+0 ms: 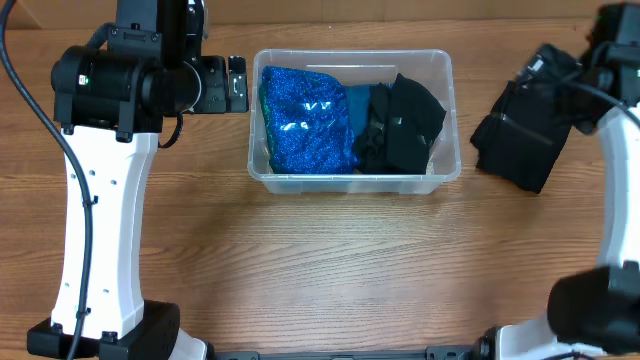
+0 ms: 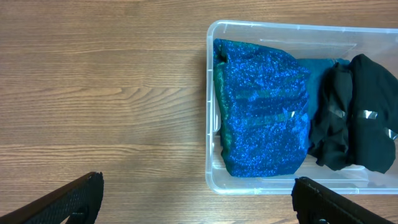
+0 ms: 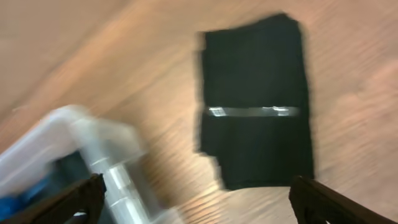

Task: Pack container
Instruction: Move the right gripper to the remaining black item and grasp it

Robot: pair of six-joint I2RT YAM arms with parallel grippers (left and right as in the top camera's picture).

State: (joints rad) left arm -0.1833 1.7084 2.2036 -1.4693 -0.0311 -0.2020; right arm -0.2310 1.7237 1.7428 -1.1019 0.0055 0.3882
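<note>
The clear container (image 1: 345, 184) sits at the table's middle back. It holds a sparkly blue folded cloth (image 1: 302, 118), a teal piece (image 1: 362, 100) and a black garment (image 1: 408, 122). It also shows in the left wrist view (image 2: 211, 112) and, blurred, in the right wrist view (image 3: 93, 143). A folded black garment (image 1: 515, 145) lies on the table right of the container, and also shows in the right wrist view (image 3: 258, 99). My left gripper (image 2: 199, 202) is open and empty, left of the container. My right gripper (image 3: 199, 199) is open and empty above the folded black garment.
The wooden table (image 1: 330, 270) extends in front of the container. The left arm's white column (image 1: 100, 230) stands at the left, the right arm's (image 1: 620, 190) at the right edge.
</note>
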